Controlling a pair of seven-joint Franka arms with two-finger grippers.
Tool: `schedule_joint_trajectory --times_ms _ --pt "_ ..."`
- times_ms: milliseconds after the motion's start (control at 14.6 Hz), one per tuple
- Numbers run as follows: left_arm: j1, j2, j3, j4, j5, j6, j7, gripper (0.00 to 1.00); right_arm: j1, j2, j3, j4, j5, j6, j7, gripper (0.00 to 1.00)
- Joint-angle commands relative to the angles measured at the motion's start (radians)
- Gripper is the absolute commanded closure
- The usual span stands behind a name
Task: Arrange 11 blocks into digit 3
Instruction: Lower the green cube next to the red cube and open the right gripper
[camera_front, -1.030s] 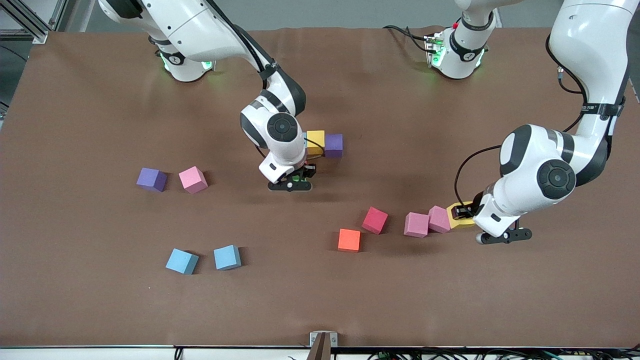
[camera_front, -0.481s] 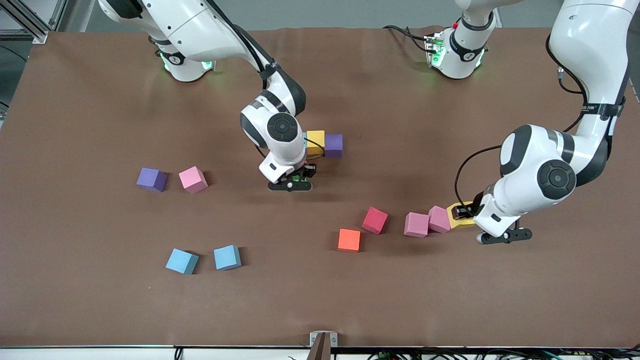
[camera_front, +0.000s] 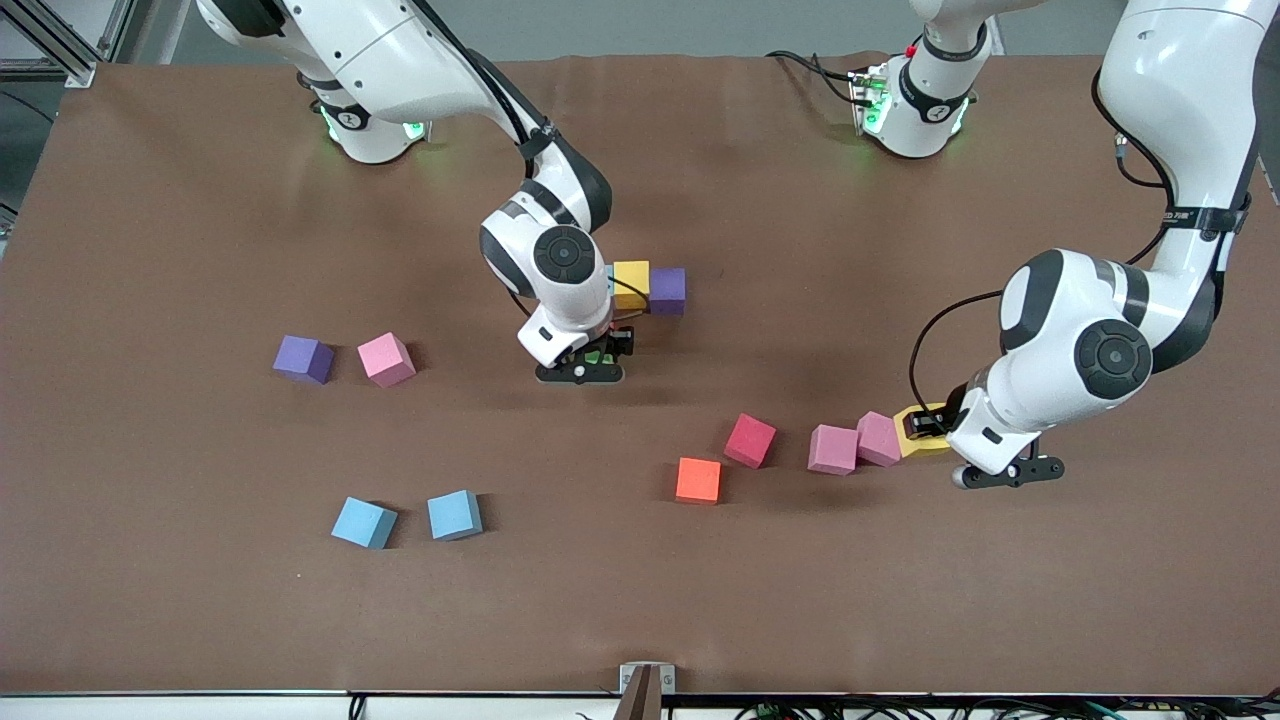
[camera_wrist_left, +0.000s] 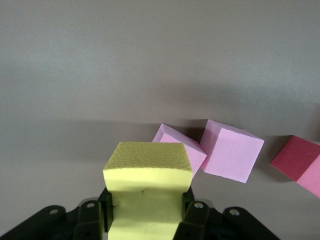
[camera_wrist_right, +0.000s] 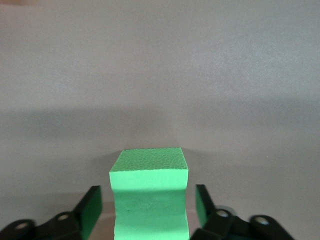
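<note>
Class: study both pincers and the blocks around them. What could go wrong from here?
1. The left pincer squeezes a yellow block that touches a pink block; lifting may drag that neighbour.
2. The right pincer stands open around the green block; withdrawing crookedly could nudge it.

Left gripper (camera_wrist_left: 146, 220) clamped; right gripper (camera_wrist_right: 148, 207) spread

The blocks are of matt foam: the green block (camera_wrist_right: 149, 195) and the yellow block (camera_wrist_left: 148, 187) show a fine, grainy surface. The table (camera_front: 900, 600) has a brown matt cover that looks like cloth. The arms (camera_front: 1085, 340) have glossy white plastic shells with black joints.
</note>
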Motion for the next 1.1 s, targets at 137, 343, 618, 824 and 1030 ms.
schedule_joint_trajectory --times_ms 137,343,618,824,1030 --pt "-0.002 0.015 -0.002 0.026 0.022 -0.021 0.000 0.58 0.004 0.006 -0.001 0.019 -0.024 -0.014 0.019 0.00" --pt "0.000 0.015 -0.002 0.026 0.020 -0.021 -0.008 0.59 -0.003 -0.003 -0.001 0.019 -0.024 -0.020 0.007 0.00" --pt "-0.015 0.015 -0.002 0.044 0.020 -0.021 -0.071 0.59 -0.044 -0.048 -0.001 0.097 -0.020 -0.185 -0.001 0.00" --pt "-0.090 0.030 -0.002 0.067 0.020 -0.021 -0.232 0.61 -0.118 -0.088 -0.001 0.108 -0.021 -0.206 -0.004 0.00" --pt "-0.156 0.048 0.001 0.072 0.022 -0.021 -0.399 0.61 -0.224 -0.100 -0.003 0.108 -0.023 -0.198 -0.010 0.00"
